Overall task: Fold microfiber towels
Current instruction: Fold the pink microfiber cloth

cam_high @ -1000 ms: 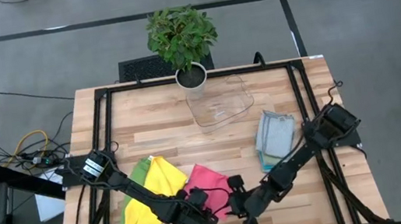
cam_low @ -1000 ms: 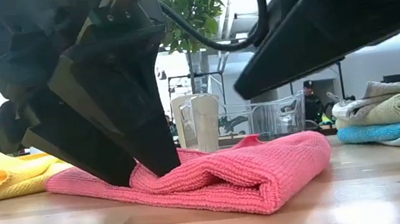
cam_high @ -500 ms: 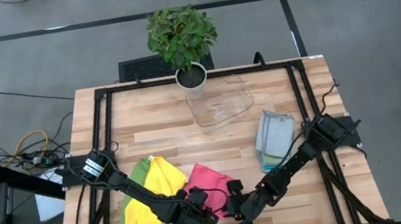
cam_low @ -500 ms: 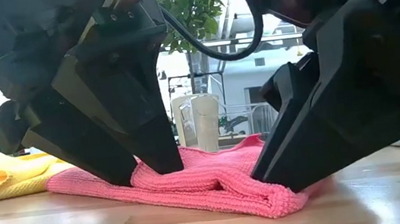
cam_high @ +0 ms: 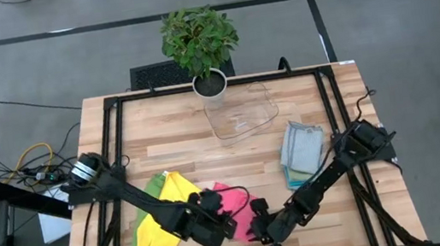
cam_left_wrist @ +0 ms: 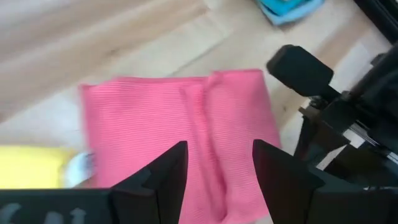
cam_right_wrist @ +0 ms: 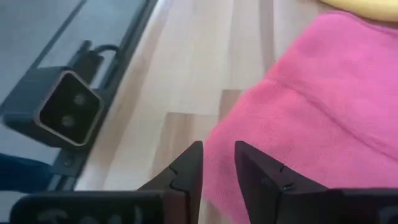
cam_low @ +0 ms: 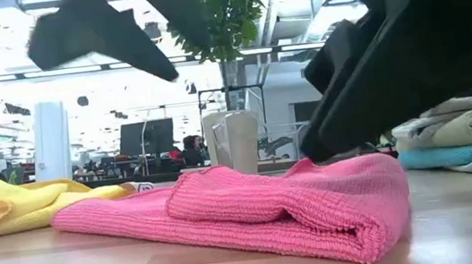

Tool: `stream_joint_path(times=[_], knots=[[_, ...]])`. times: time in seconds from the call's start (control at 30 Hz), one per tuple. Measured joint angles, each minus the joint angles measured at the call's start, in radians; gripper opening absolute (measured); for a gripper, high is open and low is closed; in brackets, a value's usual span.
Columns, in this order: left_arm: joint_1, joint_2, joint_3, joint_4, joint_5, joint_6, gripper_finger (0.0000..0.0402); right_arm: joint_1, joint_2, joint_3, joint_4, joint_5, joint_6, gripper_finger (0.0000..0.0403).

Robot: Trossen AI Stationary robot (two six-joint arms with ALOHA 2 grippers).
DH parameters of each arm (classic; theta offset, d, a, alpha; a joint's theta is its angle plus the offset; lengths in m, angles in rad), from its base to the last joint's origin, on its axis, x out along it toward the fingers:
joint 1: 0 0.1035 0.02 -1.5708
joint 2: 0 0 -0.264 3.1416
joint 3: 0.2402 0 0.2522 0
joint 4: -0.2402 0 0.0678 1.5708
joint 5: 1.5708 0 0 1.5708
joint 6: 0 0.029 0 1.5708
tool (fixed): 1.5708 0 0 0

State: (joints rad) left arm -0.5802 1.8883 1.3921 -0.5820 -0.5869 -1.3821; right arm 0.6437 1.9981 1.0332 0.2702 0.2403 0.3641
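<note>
Midway through folding, the pink towel (cam_low: 255, 215) lies doubled over near the table's (cam_high: 168, 122) front edge, with the left gripper (cam_left_wrist: 214, 165) hovering open and empty above it and the right gripper (cam_right_wrist: 217, 163) likewise unclenched beside its edge, so next probably comes another fold.

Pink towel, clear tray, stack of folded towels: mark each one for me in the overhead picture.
pink towel (cam_high: 235, 198): high view, on its exposed patch between the two arms.
clear tray (cam_high: 242, 113): high view, on its floor.
stack of folded towels (cam_high: 301, 150): high view, on the grey top cloth.
</note>
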Motion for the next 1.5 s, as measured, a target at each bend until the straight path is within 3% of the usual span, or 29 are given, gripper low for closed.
stream_joint_path(times=[0.13, 0.3, 0.47, 0.57, 0.87, 1.03, 1.33, 1.5], knots=[[-0.03, -0.035, 0.001, -0.112, 0.007, -0.111, 0.0174, -0.001, -0.016, 0.0, -0.045, 0.009, 0.001, 0.0118], [-0.134, 0.039, -0.022, -0.213, 0.039, -0.316, 0.0174, 0.012, -0.062, 0.0, -0.154, 0.021, 0.019, 0.0118], [-0.183, 0.077, -0.091, -0.251, 0.038, -0.568, 0.0174, 0.018, -0.097, 0.0, -0.201, 0.025, 0.021, 0.0118], [-0.186, 0.074, -0.126, -0.246, 0.042, -0.633, 0.0174, 0.018, -0.108, 0.0, -0.209, 0.044, 0.021, 0.0118], [-0.137, 0.07, -0.132, -0.208, 0.027, -0.575, 0.0174, 0.017, -0.114, 0.0, -0.21, 0.05, 0.029, 0.0118], [-0.113, 0.096, -0.136, -0.189, 0.116, -0.498, 0.0174, 0.017, -0.114, 0.0, -0.219, 0.05, 0.034, 0.0118], [-0.11, 0.119, -0.136, -0.162, 0.128, -0.481, 0.0173, 0.017, -0.114, 0.0, -0.229, 0.05, 0.047, 0.0118], [-0.094, 0.114, -0.138, -0.155, 0.168, -0.444, 0.0128, 0.017, -0.114, 0.0, -0.208, 0.05, 0.033, 0.0118]])
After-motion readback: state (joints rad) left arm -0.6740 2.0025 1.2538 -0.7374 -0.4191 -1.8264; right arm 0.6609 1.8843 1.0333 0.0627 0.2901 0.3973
